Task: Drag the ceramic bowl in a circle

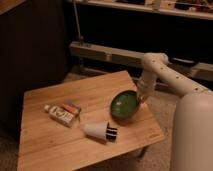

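Note:
The green glazed ceramic bowl [124, 105] is held over the wooden table [75, 145] near its right edge, tilted up slightly toward me. My gripper [141, 96] is at the bowl's far right rim, at the end of the white arm that reaches in from the right. The gripper grips the rim there. The bowl hides its tips.
A white cup with a black end [100, 131] lies on its side just in front and left of the bowl. A flat tube or box [61, 114] lies at the left of the table. The table's right edge is close behind the bowl. Dark shelving stands behind.

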Robot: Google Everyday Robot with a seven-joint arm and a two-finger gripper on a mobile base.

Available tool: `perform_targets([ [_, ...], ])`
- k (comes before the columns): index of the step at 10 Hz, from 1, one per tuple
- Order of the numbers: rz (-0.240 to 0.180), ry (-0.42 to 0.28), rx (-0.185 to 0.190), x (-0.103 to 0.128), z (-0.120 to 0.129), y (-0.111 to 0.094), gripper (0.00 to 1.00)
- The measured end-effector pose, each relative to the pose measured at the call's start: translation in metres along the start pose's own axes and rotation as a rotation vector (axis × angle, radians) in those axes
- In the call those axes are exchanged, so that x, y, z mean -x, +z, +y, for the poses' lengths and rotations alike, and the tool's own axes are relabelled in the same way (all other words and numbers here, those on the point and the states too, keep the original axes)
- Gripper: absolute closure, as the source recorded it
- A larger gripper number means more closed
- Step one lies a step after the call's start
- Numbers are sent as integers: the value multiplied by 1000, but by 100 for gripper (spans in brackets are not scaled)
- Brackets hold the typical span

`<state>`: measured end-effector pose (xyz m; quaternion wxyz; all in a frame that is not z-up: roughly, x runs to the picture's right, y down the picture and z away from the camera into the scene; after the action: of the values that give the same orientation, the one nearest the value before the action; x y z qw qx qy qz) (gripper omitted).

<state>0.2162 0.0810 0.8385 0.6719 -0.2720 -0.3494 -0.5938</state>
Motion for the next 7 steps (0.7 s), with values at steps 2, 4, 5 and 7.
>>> perform_targets([
  [2,-31,-59,-52,31,-26,9,98],
  [4,-60,-123,-87,55,-49,23,98],
  [5,-69,-161,-94,56,-67,30,98],
  [7,-92,-233,-84,55,-101,44,98],
])
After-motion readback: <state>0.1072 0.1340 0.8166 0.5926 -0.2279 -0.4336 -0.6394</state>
